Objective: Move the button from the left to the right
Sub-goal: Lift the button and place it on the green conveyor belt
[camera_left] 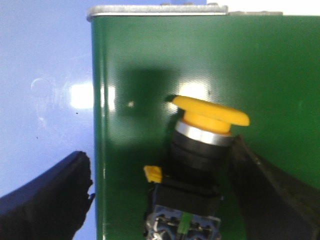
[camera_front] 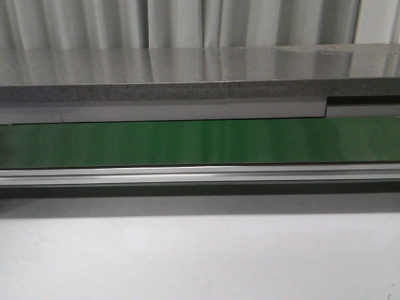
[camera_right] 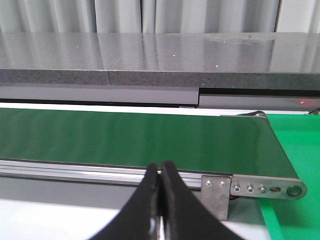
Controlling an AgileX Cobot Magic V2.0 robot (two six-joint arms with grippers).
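The button [camera_left: 200, 150] lies on the green conveyor belt [camera_left: 135, 65] in the left wrist view. It has a yellow mushroom cap [camera_left: 212, 114], a silver ring and a black blocky body with a small yellow tab. My left gripper [camera_left: 160, 152] is open around it. One finger [camera_left: 270, 195] is close against the button's body. The other finger [camera_left: 50, 200] stands well apart, over the pale table beside the belt. My right gripper [camera_right: 160, 167] is shut and empty, in front of the belt's near rail. Neither gripper nor the button shows in the front view.
The green belt [camera_front: 200, 142] runs across the front view with an aluminium rail [camera_front: 200, 174] before it and a grey stone counter [camera_front: 187, 69] behind. In the right wrist view the belt ends at a metal bracket [camera_right: 217, 192], with a bright green surface [camera_right: 295, 145] beyond.
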